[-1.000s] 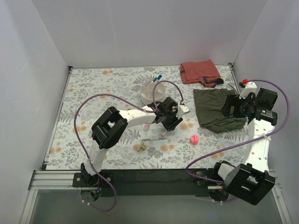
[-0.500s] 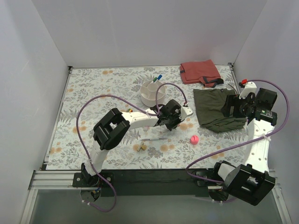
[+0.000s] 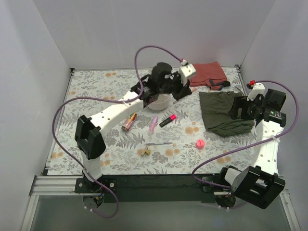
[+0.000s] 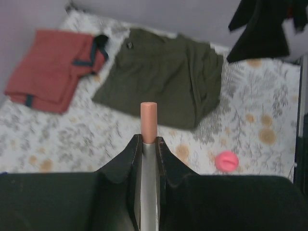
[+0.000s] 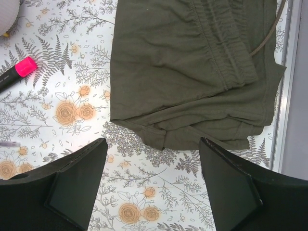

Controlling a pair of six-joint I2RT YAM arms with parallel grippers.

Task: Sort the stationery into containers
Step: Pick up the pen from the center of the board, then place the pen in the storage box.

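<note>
My left gripper (image 3: 179, 91) is raised over the round white bowl (image 3: 161, 102) at the back and is shut on a thin pen with a pink cap (image 4: 148, 118) that sticks out past the fingertips. The arm hides most of the bowl. On the table lie a pink-orange patterned tube (image 3: 129, 122), a lilac tube (image 3: 154, 124), a black-pink highlighter (image 3: 167, 120), a thin pen (image 3: 159, 144), tan bits (image 3: 145, 152) and a pink ball (image 3: 200, 143). My right gripper (image 3: 240, 109) is open and empty above the near edge of the olive-green cloth (image 5: 192, 72).
A folded red cloth (image 3: 207, 74) lies at the back right, the olive-green cloth (image 3: 224, 113) in front of it. White walls close in the table at the left, back and right. A purple cable loops above the left arm.
My left arm has swung from the table's middle up and back over the bowl. The two tubes and the highlighter now show. The right arm has not moved.
</note>
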